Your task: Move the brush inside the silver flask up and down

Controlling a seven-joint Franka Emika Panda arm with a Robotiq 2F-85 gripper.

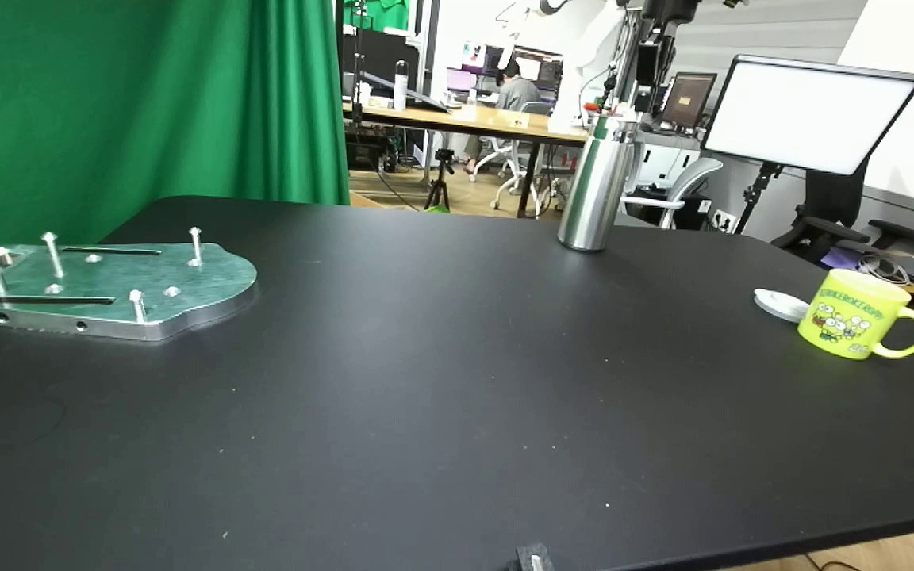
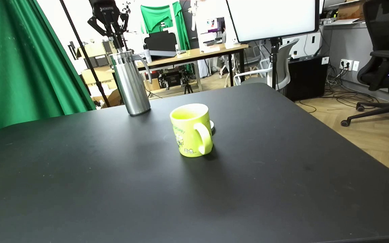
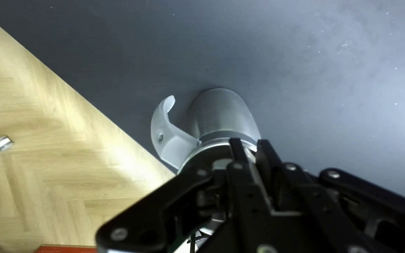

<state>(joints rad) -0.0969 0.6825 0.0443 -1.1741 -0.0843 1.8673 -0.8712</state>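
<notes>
I'm hovering the gripper (image 3: 250, 143) at the mouth of the flask (image 2: 131, 82), fingers (image 3: 237, 150) close together; whether they're clamping the brush I can't tell, so I'm judging the strokes unfinished.

Silver flask (image 2: 132, 86) upright on black table (image 2: 113, 189), near far edge. Black gripper (image 2: 119, 46) pointing down at flask mouth; whether it holds anything, too small to tell. Yellow-green mug (image 2: 187, 133) upright in foreground; white object (image 2: 212, 126) partly hidden behind.

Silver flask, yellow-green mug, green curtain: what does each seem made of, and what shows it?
Silver flask: satin metal, perhaps steel, from its bright lengthwise streaks.
Yellow-green mug: probably glazed ceramic, possibly plastic; smooth, faintly glossy surface.
Green curtain: slightly shiny fabric, from its hanging folds.
</notes>
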